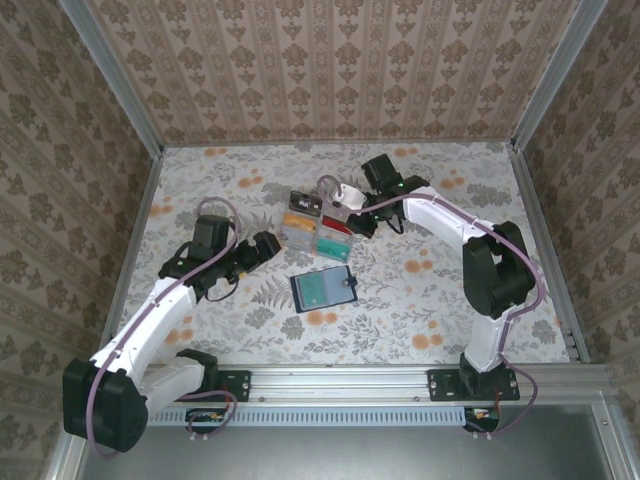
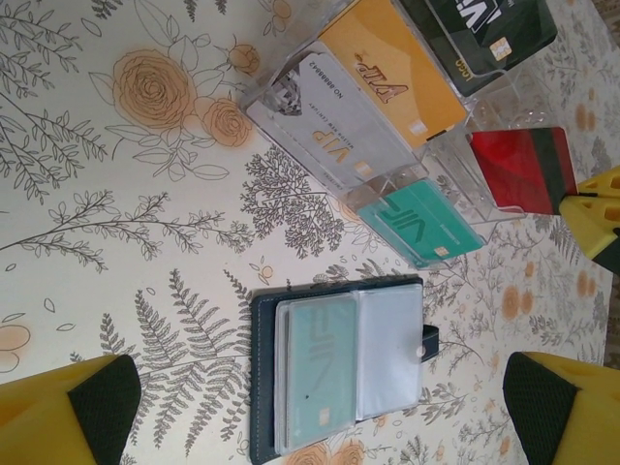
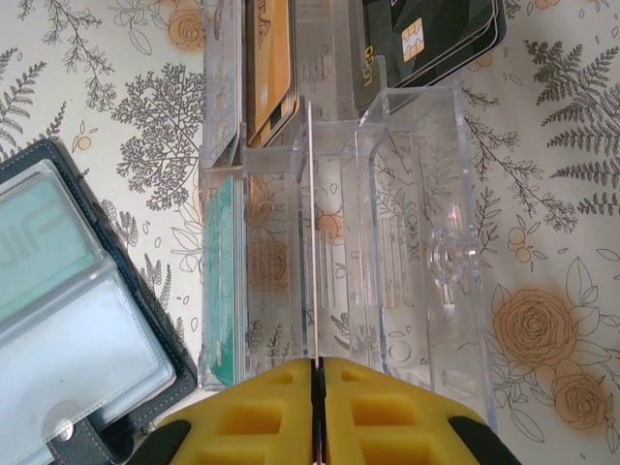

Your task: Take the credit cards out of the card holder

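Left of the right gripper (image 3: 318, 373), the card holder (image 3: 68, 320) runs off the left and bottom edges, and ahead of it the black card (image 3: 426, 39) is cut by the top edge. The red card (image 2: 523, 167) has its end partly hidden by that gripper's fingers (image 2: 591, 221). From above, the credit cards (image 1: 332, 244) are too small to read.

Open card holder (image 2: 262, 387) holds one teal credit card (image 2: 318, 373).
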You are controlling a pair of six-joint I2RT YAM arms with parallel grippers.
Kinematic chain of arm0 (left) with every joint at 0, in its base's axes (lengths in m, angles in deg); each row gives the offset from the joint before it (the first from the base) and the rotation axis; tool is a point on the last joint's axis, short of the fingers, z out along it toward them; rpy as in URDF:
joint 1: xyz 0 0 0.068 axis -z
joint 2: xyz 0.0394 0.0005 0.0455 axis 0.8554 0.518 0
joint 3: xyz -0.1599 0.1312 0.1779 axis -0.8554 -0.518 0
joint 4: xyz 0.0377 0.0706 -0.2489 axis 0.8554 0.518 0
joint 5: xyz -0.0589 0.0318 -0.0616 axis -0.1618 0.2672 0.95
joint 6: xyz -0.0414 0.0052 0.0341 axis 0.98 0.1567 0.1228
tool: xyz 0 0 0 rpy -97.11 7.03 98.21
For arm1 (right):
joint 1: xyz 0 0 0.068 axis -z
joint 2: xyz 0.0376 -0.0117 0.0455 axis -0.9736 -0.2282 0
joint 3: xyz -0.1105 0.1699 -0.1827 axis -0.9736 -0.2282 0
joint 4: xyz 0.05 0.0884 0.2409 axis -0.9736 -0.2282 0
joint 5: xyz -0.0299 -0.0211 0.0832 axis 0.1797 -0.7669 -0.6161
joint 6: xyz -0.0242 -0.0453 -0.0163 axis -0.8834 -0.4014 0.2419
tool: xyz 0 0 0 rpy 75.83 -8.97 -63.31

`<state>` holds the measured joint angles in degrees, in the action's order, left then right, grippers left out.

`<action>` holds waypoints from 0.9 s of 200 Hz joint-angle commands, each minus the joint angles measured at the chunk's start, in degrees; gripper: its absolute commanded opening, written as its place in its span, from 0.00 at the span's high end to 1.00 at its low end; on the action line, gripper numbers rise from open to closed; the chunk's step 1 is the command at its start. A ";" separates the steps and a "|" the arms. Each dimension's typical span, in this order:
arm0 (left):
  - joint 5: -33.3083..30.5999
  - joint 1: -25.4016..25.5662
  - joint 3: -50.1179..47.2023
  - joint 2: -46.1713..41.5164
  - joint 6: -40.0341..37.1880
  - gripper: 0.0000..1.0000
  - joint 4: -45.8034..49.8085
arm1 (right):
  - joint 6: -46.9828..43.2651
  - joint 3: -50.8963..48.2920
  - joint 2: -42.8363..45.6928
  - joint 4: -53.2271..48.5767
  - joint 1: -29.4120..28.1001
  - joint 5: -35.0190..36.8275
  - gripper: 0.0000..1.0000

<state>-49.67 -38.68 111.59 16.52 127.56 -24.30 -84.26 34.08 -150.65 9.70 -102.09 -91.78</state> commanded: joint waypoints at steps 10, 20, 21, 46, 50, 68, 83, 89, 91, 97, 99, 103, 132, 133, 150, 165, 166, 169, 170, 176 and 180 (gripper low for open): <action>0.94 -0.70 -0.42 -1.13 -0.84 0.00 -0.36 | 2.07 2.37 -0.91 -0.85 -0.65 0.88 0.86; 1.03 -0.70 -0.42 -1.12 -0.88 0.00 -0.25 | 2.67 2.46 -0.93 -0.41 -0.73 1.44 0.83; 1.03 -0.70 -0.38 -1.12 -0.88 0.00 -0.21 | 2.74 2.47 -0.95 -0.30 -0.74 1.50 0.83; 1.10 -0.78 -0.55 -1.22 -0.90 0.00 -0.05 | 3.55 2.65 -1.04 0.10 -0.83 2.27 0.82; 1.11 -0.78 -0.59 -1.20 -0.97 0.00 -0.03 | 3.72 2.61 -0.92 0.15 -0.83 2.37 0.82; 1.11 -0.78 -0.63 -1.26 -0.88 0.00 -0.07 | 4.98 2.46 -0.57 0.68 -0.92 3.65 0.82; 1.13 -0.85 -0.69 -1.33 -0.92 0.00 -0.08 | 6.66 2.21 0.30 2.84 -0.89 4.70 0.80; 1.11 -0.88 -0.70 -1.39 -0.93 0.00 -0.07 | 7.20 2.03 0.84 3.15 -0.91 4.78 0.80; 1.11 -0.87 -0.83 -1.35 -0.89 0.00 -0.03 | 7.38 1.97 1.00 3.25 -0.91 4.71 0.80; 1.11 -0.87 -0.76 -1.46 -0.90 0.00 -0.07 | 8.19 1.87 1.57 3.54 -1.02 4.70 0.79; 1.11 -0.87 -0.78 -1.47 -0.89 0.00 -0.03 | 8.46 1.80 1.82 3.61 -1.01 4.71 0.78; 1.13 -0.87 -0.79 -1.48 -0.89 0.00 -0.07 | 9.10 1.64 2.26 3.66 -1.08 4.72 0.77; 1.19 -0.87 -1.12 -1.48 -0.71 0.00 -0.40 | 14.71 0.00 5.00 3.34 -2.76 4.08 0.69; 1.15 -0.87 -1.13 -1.48 -0.75 0.00 -0.42 | 14.91 -0.08 5.09 3.33 -2.85 4.00 0.69; 1.12 -0.95 -1.44 -1.38 -0.62 0.00 -0.82 | 18.41 -1.50 6.04 3.03 -4.74 3.82 0.68; 1.23 -0.95 -1.49 -1.24 -0.62 0.00 -0.78 | 20.47 -2.58 6.37 2.31 -6.66 4.14 0.68; 1.22 -0.96 -1.49 -1.23 -0.62 0.00 -0.78 | 20.60 -2.69 6.34 2.33 -6.82 4.21 0.68; 1.20 -0.96 -1.42 -1.19 -0.69 0.00 -0.87 | 21.02 -2.90 6.39 2.41 -7.19 4.41 0.68; 1.20 -0.96 -1.50 -1.21 -0.70 0.00 -0.83 | 21.14 -2.98 6.40 2.42 -7.30 4.39 0.68; 1.20 -0.96 -1.57 -1.29 -0.71 0.00 -0.78 | 22.01 -3.37 6.27 2.48 -8.03 4.44 0.67; 1.20 -0.96 -1.57 -1.25 -0.71 0.00 -0.78 | 22.33 -3.46 6.09 2.31 -8.55 4.44 0.67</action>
<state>-49.21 -39.08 110.49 16.39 127.56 -24.67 -67.76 32.61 -145.56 12.67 -107.95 -87.73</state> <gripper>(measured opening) 0.993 0.324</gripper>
